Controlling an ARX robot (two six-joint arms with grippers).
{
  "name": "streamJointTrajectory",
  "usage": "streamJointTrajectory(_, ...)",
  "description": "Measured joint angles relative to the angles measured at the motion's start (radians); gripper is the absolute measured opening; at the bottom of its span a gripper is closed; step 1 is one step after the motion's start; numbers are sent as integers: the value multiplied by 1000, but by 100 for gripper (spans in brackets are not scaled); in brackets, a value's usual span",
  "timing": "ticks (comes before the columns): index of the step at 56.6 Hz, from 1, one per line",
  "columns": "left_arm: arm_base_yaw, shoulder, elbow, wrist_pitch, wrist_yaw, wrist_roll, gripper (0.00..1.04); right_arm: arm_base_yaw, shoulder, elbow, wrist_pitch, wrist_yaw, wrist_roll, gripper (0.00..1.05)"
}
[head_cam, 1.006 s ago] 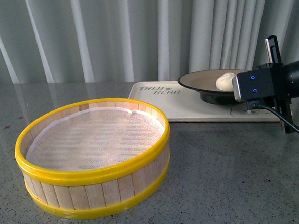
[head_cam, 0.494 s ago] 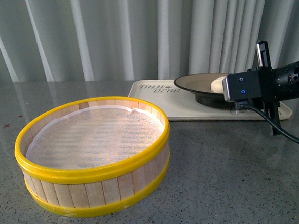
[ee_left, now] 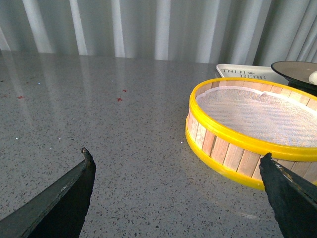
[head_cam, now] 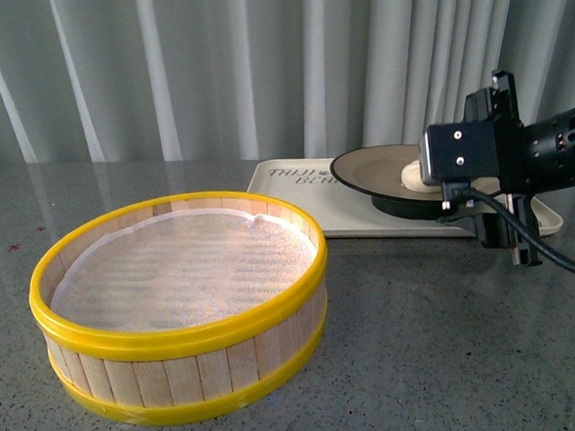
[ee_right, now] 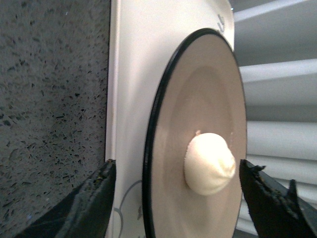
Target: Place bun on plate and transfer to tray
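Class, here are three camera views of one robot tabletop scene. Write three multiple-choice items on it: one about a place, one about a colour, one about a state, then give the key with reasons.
1. Where is the small cream-white steamed bun?
A. in the wooden steamer basket
B. on the round black-rimmed plate
C. on the bare table

2. What colour are the round wooden steamer basket's rims?
A. yellow
B. red
C. black

3. How is the right gripper?
A. shut on the bun
B. shut on the tray
C. open

Key: 1 B, the bun sits inside the plate, over the flat cream-white rectangular tray. 2 A, both hoops are yellow. 3 C, its jaws stand wide apart, either side of the plate.
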Motion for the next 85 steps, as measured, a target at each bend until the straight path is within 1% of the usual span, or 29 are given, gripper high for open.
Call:
streamJointTrajectory(2,0,0,0,0,0,0,98,1,-36,-23,6,-2,22,82)
streamJointTrajectory(5,0,0,0,0,0,0,98,1,-76,-51,35,-4,43,89)
streamJointTrajectory(8,0,0,0,0,0,0,98,4,-126,-88,80,24,94,97)
streamJointTrajectory(11,0,0,0,0,0,0,98,8,-174,-121,112,60,142,97)
streamJointTrajectory(13,0,0,0,0,0,0,98,11,-227,-159,141,104,222,95)
streamJointTrajectory(14,0,0,0,0,0,0,98,12,-240,-169,148,117,232,95)
streamJointTrajectory(16,0,0,0,0,0,0,98,14,-294,-208,167,157,328,96)
streamJointTrajectory(21,0,0,0,0,0,0,98,14,-356,-231,174,167,456,96)
streamJointTrajectory(22,0,0,0,0,0,0,98,17,-362,-235,189,192,500,95)
streamJointTrajectory(23,0,0,0,0,0,0,98,21,-365,-243,210,216,533,94)
streamJointTrajectory(25,0,0,0,0,0,0,98,29,-378,-291,326,346,676,87)
streamJointTrajectory(26,0,0,0,0,0,0,98,31,-381,-306,355,378,716,85)
streamJointTrajectory(27,0,0,0,0,0,0,98,33,-386,-336,407,433,797,82)
streamJointTrajectory(29,0,0,0,0,0,0,98,33,-401,-406,490,501,957,75)
streamJointTrajectory(30,0,0,0,0,0,0,98,33,-406,-423,506,511,974,73)
streamJointTrajectory(32,0,0,0,0,-4,0,98,30,-427,-489,552,531,1133,66)
streamJointTrajectory(33,0,0,0,0,-2,0,98,29,-433,-505,561,531,1164,64)
streamJointTrajectory(36,0,0,0,0,-3,0,98,23,-476,-587,601,529,1304,54)
streamJointTrajectory(37,0,0,0,0,-3,0,98,22,-483,-599,607,528,1320,52)
streamJointTrajectory(40,0,0,0,0,0,0,98,15,-527,-666,634,524,1390,41)
streamJointTrajectory(44,0,0,0,0,0,0,98,6,-574,-737,658,523,1432,29)
streamJointTrajectory(45,0,0,0,0,0,0,98,5,-581,-746,661,522,1438,27)
streamJointTrajectory(48,0,0,0,0,-1,0,98,3,-618,-800,677,513,1454,16)
streamJointTrajectory(49,0,0,0,0,0,0,98,2,-624,-808,680,511,1457,14)
streamJointTrajectory(53,0,0,0,0,0,0,98,-8,-664,-868,691,486,1466,2)
streamJointTrajectory(55,0,0,0,0,0,0,98,-29,-688,-901,695,459,1469,2)
streamJointTrajectory(62,0,0,0,0,-1,0,98,-54,-762,-979,701,460,1474,2)
streamJointTrajectory(71,0,0,0,0,0,0,98,-55,-882,-1081,686,456,1476,2)
streamJointTrajectory(85,0,0,0,0,0,0,98,-55,-1059,-1178,602,456,1477,2)
